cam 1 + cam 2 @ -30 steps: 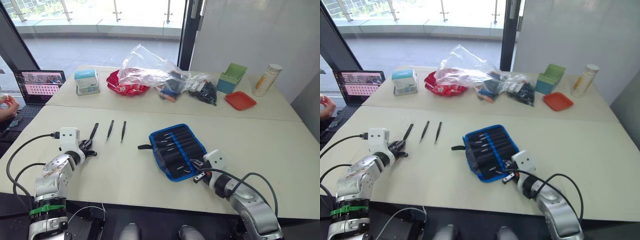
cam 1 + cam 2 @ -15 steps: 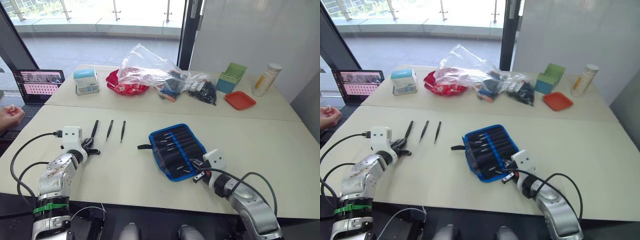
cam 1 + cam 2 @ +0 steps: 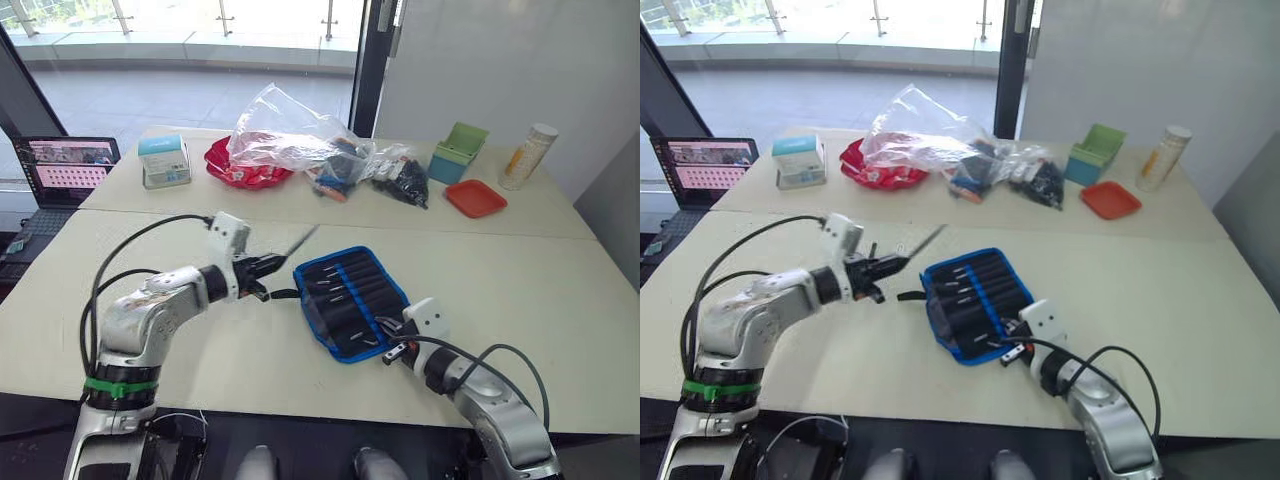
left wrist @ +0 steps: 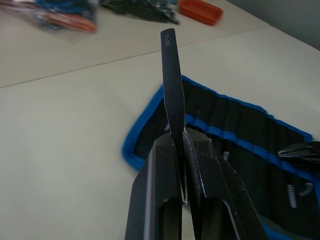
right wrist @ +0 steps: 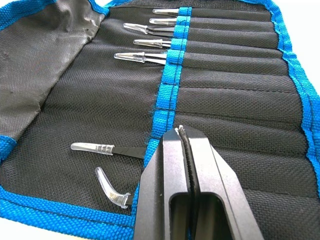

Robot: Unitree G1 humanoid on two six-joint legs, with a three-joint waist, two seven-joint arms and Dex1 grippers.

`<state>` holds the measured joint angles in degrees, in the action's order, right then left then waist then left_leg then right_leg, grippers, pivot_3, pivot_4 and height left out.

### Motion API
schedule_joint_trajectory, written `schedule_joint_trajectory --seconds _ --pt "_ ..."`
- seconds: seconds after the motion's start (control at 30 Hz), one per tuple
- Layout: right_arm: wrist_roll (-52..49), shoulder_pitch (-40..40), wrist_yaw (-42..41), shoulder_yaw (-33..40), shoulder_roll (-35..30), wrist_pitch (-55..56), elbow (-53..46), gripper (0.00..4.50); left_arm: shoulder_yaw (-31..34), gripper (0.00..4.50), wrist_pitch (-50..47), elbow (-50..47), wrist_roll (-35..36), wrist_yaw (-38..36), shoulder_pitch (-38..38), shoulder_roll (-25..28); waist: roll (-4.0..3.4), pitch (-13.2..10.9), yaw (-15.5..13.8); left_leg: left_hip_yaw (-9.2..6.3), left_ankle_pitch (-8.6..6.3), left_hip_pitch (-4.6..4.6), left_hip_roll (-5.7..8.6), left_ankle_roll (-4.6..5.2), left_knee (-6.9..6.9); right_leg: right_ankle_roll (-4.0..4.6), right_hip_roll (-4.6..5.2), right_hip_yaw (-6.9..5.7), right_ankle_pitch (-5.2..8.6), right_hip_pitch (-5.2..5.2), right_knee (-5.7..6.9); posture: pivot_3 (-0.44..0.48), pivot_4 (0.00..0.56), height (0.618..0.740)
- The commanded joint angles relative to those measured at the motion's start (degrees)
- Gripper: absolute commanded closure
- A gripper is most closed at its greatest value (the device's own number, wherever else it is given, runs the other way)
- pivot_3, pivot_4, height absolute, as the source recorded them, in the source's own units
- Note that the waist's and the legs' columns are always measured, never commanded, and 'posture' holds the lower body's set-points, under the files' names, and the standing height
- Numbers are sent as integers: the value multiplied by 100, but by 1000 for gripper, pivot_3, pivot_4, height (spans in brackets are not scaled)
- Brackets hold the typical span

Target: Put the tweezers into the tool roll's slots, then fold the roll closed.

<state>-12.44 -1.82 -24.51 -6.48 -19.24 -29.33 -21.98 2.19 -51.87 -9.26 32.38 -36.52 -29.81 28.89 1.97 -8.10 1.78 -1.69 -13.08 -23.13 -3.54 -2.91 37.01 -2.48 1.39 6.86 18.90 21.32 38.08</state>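
While its gripped end is hidden between the fingers, a tweezer point(image 4: 171, 85) is clamped in the left gripper point(image 3: 262, 266) above the table point(image 3: 520, 260), its long axis rising toward the tool roll point(image 3: 350, 300). Right gripper point(image 5: 183, 150) rests clenched, grasping nothing, on the slots point(image 5: 225, 95); several slots hold tweezers with capped tips.
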Motion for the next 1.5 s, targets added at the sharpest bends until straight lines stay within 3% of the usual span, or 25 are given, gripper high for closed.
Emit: schedule_joint_trajectory --seconds 0.03,0.13,0.27,0.5,0.87,1.2,1.5 --pt "42 -239 32 -84 -10 -88 0 4500 -488 4473 -590 -278 305 -319 -451 -31 -1 0 4 -4 0 -2 1 0 -1 0 0 0 0 0 2 0 150 717" --pt "44 -288 51 -80 -18 -77 -42 4500 -882 4473 -869 -309 241 -409 -552 26 -1 -1 7 -11 0 -6 10 0 -1 0 1 2 0 -2 0 0 150 717" --pt "39 -337 127 -46 -17 -104 -132 4500 -1597 4473 -818 -524 -207 -617 -415 530 -9 -4 69 -13 0 -4 9 1 -7 0 0 4 0 -1 0 0 150 717" --pt "35 -362 192 -63 23 -119 -156 4500 -1911 4473 -1500 -666 -249 -662 -829 927 -10 -9 46 -15 1 -6 12 1 -5 -1 1 5 1 -3 -2 0 150 717" --pt "42 -271 241 -102 64 -158 -115 4500 -2459 4473 -1598 -647 -533 -934 -1139 1260 -10 -10 60 -15 1 -5 11 0 -5 -1 -1 5 1 -2 -1 0 150 717" --pt "56 -248 288 -188 130 -147 -68 4500 -2837 4473 -1414 -339 -827 -976 -1474 928 -10 -10 58 -15 1 -5 12 1 -4 -1 -1 6 1 -2 0 0 150 717" --pt "67 -290 302 -210 103 -159 -118 4500 -3208 4473 -902 411 -1285 -1073 -1772 327 -10 -10 43 -15 1 -5 13 1 -2 -1 -1 6 1 -3 2 0 150 717"
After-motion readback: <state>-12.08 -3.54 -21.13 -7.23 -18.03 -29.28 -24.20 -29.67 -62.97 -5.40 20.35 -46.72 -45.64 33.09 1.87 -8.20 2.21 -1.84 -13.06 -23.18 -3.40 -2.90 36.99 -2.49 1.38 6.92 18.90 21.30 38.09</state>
